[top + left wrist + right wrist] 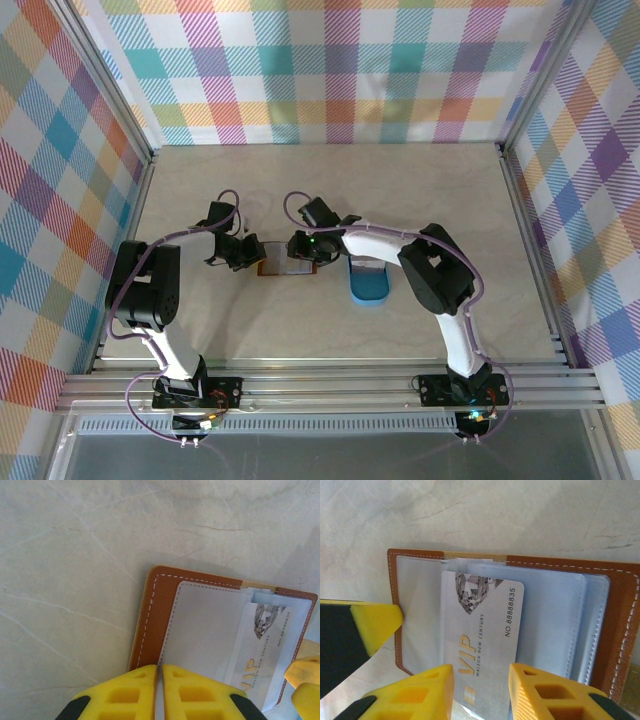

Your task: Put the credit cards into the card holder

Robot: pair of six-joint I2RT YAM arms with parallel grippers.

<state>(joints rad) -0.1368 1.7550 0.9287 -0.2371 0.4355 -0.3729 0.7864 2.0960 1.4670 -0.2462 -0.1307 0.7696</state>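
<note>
The card holder (616, 630) lies open and flat on the pale tabletop (300, 190), near the middle of the top view, its brown leather framing clear plastic sleeves (555, 620). A pale credit card (481, 640) printed "VIP" and "NO.88888835" lies over the sleeves, and one end looks tucked under a sleeve. Its free end runs down to the bottom of the right wrist view.

The right pincer (481, 692) stands partly open there, its yellow fingers (427, 692) astride the card's free end. The gap is narrower than the card, and I cannot tell whether they touch it. The left pincer (160, 692) is closed to a thin slit over the holder's left end in its own view. Right of the holder in the top view sits a blue tray (370, 290), partly under the right arm.
</note>
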